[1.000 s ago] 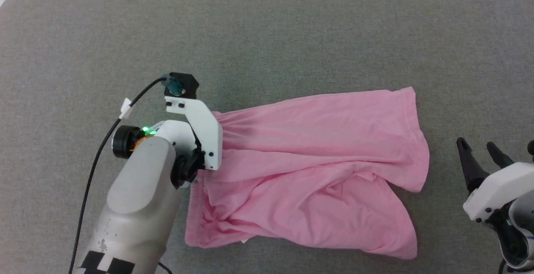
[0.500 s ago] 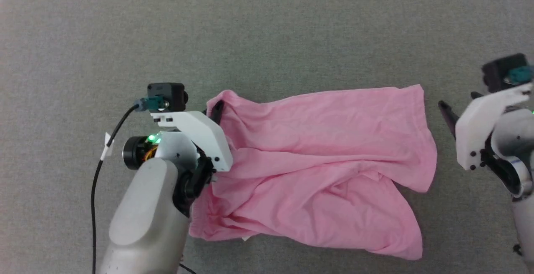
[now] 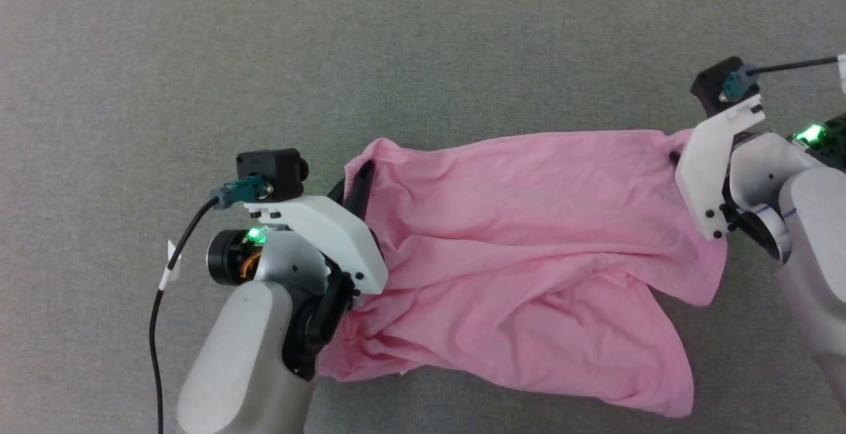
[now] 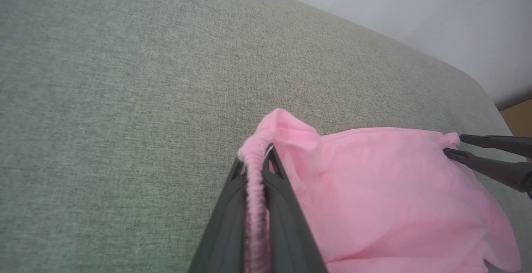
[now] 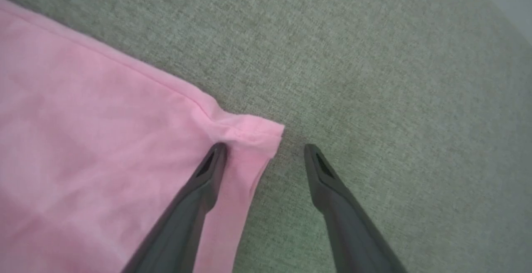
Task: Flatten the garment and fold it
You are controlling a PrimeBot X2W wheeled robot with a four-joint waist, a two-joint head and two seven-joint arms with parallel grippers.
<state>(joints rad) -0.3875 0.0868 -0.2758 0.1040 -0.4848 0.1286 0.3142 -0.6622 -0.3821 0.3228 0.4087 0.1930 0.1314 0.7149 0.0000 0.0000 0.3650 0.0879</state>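
The garment (image 3: 529, 255), a plain light pink piece of thin soft cloth, is lying rumpled across the middle of a grey-green woven surface (image 3: 423, 57), its length running left to right in the head view.

Head view. The left gripper (image 3: 360, 180), two long dark fingers under a white bracket, is reaching into the garment's far left corner, where the cloth is rising into a small peak around the fingertips. The right gripper (image 3: 674, 156) is sitting at the garment's far right corner, its fingers mostly hidden behind its own white bracket. Folds are running along the near half of the cloth, and the near right corner is trailing outward.

Left wrist view. The left gripper (image 4: 254, 165) is showing its fingers pressed together, pinching the gathered ruffled edge (image 4: 253, 190) of the garment (image 4: 386, 190); the ruffle is running down between them. The right gripper (image 4: 453, 144) is entering from the right with its dark fingertips at the far corner of the cloth. A pale wall (image 4: 415, 7) is showing beyond the surface.

Right wrist view. The right gripper (image 5: 265, 147) is holding its fingers spread wide. One fingertip is resting on the garment (image 5: 83, 140) just inside the hemmed corner; the other is over bare surface, beside the cloth. The corner is lying between them, not pinched.
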